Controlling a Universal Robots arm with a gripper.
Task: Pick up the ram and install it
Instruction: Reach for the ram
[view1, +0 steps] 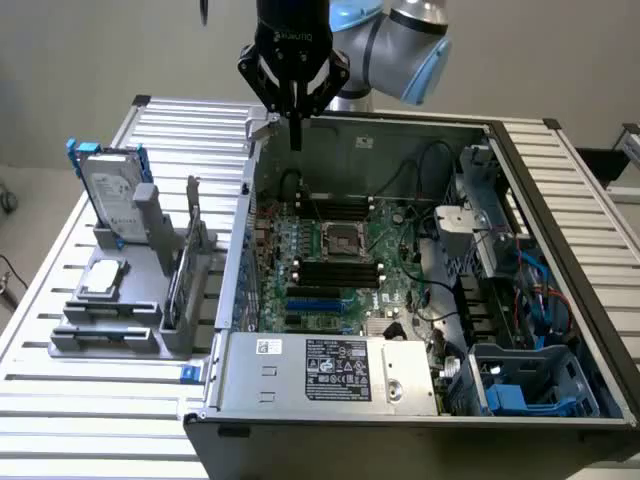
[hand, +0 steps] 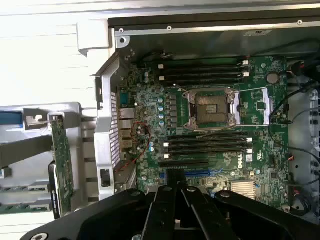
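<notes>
Standing on edge in grey holder (view1: 110, 335), thin green ram (hand: 61, 165), hand (view1: 295, 140) closed, empty, above computer case (view1: 400, 140)

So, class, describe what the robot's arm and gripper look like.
The arm is a silver-grey tube with rounded light-blue joint caps. The gripper is matte black, with small white lettering on its body, angular linkage bars and slim black fingers.

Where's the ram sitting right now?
The ram stands on edge in the gray holder at the exterior view's left, in the low slots at the holder's front, nearer the camera than the hard drive.
</notes>
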